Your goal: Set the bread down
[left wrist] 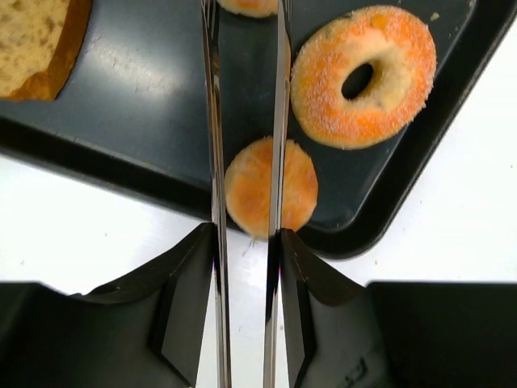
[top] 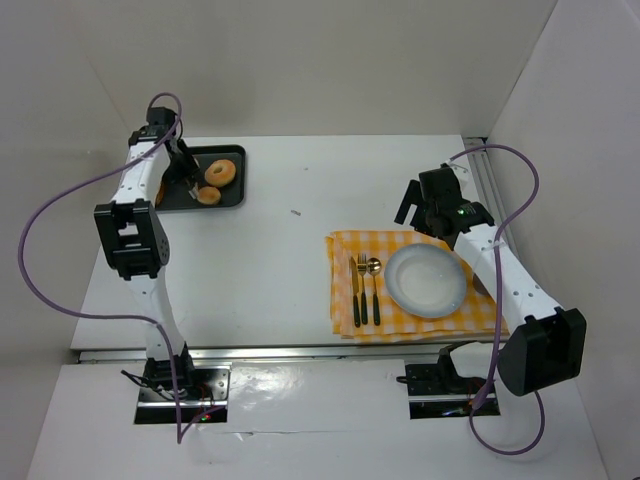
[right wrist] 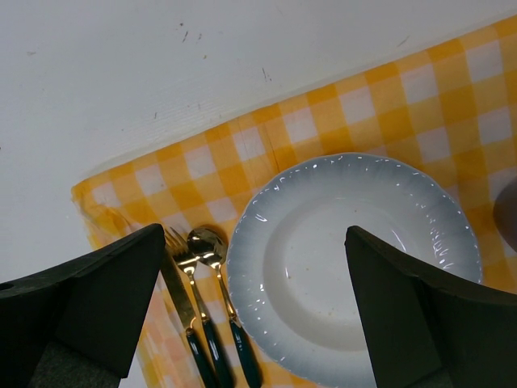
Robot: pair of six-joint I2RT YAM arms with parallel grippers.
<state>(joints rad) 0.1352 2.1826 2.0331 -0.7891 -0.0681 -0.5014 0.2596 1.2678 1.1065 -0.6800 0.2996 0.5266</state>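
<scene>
A dark tray [top: 238, 180] at the back left holds the bread: a sugared ring [left wrist: 321, 89], a small round bun [left wrist: 247, 190] and a tan slice [left wrist: 32, 40]. My left gripper [left wrist: 246, 242] is over the tray's near edge, shut on a pair of metal tongs [left wrist: 213, 121]. The tongs' two arms run close together over the bun. Another orange piece [left wrist: 250, 5] shows between them at the frame's top edge, where their tips are cut off. My right gripper [right wrist: 252, 242] hangs open above the white plate [right wrist: 266, 218], holding nothing.
The plate [top: 400, 262] sits on a yellow checked cloth [top: 345, 245] at the right, with a knife, fork and spoon [top: 365, 290] lying left of it. White walls close in the table on the left, back and right.
</scene>
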